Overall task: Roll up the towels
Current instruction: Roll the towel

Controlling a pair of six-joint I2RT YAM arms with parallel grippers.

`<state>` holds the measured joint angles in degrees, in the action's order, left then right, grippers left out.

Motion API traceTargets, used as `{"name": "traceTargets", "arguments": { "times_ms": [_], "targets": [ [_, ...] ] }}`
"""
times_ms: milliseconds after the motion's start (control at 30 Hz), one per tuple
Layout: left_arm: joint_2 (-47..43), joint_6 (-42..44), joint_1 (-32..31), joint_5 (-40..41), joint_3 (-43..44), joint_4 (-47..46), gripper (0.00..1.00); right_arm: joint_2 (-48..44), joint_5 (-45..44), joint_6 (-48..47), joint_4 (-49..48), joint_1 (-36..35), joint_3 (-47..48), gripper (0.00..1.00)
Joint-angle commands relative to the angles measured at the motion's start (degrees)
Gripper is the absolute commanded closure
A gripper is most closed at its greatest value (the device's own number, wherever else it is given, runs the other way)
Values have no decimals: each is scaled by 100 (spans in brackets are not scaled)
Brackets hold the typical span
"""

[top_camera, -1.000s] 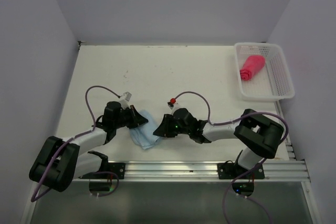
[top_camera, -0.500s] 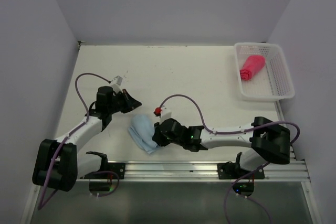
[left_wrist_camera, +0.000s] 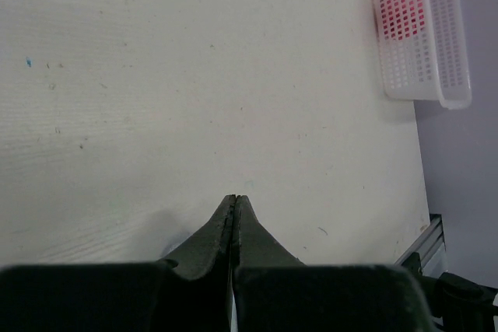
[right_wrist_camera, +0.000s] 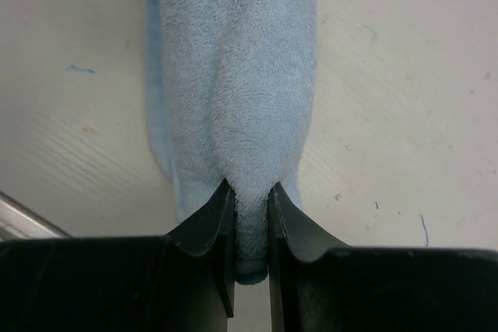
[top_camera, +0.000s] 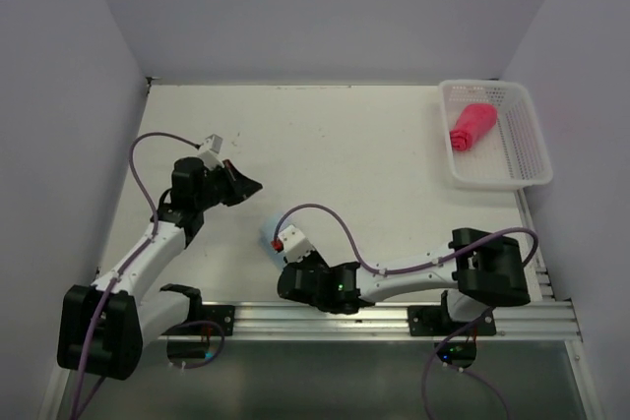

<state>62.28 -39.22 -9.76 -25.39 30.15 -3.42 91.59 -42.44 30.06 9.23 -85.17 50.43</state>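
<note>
- Right jaws — pinching the near end of the light blue towel (right_wrist_camera: 241,75), which lies as a loosely folded strip on the table (top_camera: 345,135), close to the front rail (top_camera: 394,317).
- Left jaws — pressed together, holding nothing, raised over bare table.
- Step in hand, as judged: roll not yet formed; the next move calls for letting go of the towel and folding or rolling it further.
- Red-pink towel (top_camera: 472,126) lies rolled in the white mesh basket (top_camera: 497,184), far right; nothing stands between.

A white mesh basket (top_camera: 533,150) sits at the far right corner of the pale surface (top_camera: 374,159), which carries a few tiny specks, while plain grey walls (top_camera: 325,7) enclose three sides and a ribbed metal rail (top_camera: 335,319) runs along the near edge.
</note>
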Motion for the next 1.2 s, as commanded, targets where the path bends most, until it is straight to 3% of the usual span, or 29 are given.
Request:
{"name": "traceTargets", "arguments": {
  "times_ms": [0, 200, 333, 633, 833, 900, 1033, 1167],
  "targets": [
    [-610, -41, 9, -81, -141, -237, 100, 472, -1590, 199, 867, -255, 570, 98],
    [-814, -349, -342, -107, -264, -413, 100, 1422, -2172, 431, 1704, -580, 1362, 97],
    [-770, -489, -1043, 296, -281, -457, 100, 1730, -2322, 483, 2064, -712, 1741, 94],
    [-480, -762, -1756, 911, -1124, -923, 100, 1713, -2164, 615, 2205, -730, 1821, 89],
    [-384, -912, -1837, 1193, -1810, -1213, 100, 1476, -2032, 597, 2197, -730, 1830, 83],
    [-348, -851, -1837, 1238, -1864, -1240, 100, 1397, -1962, 545, 2170, -738, 1803, 78],
    [-348, -736, -1828, 1457, -1943, -1179, 100, 1125, -1760, 308, 2021, -721, 1707, 53],
    [-357, -692, -1828, 1502, -2022, -1178, 100, 406, -1163, -8, 1434, -598, 1366, 40]
  ]
}}
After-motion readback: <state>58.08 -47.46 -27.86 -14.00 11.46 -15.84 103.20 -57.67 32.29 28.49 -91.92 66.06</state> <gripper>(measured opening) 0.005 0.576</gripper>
